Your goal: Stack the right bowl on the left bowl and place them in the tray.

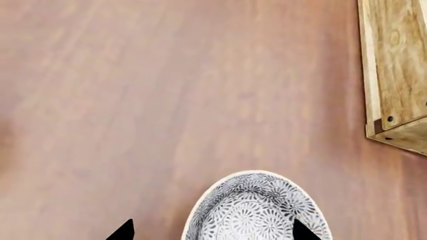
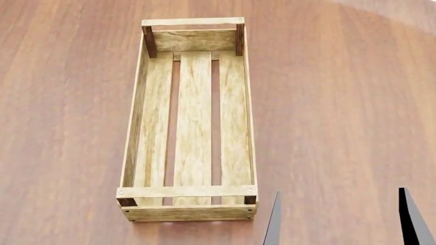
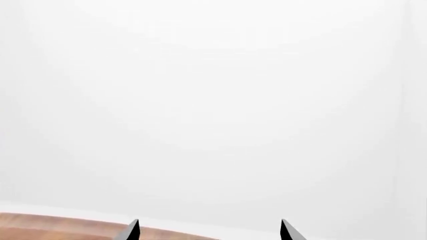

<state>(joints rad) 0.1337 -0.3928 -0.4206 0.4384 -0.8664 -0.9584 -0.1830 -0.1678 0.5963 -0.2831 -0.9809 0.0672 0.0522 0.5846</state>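
Note:
One grey-and-white patterned bowl with a pale rim rests on the wooden table; I cannot tell whether it is the left or the right bowl. My left gripper hangs open above it, one fingertip over the bowl's inside and the other off its rim. No bowl appears in the head view. The tray, a long light-wood crate, lies empty in mid-table, and one of its corners shows beside the bowl. My right gripper is open near the tray's near right corner, holding nothing.
Brown wooden tabletop surrounds the tray on all sides. The right wrist view faces a plain white background, with only a strip of table edge at its lower side.

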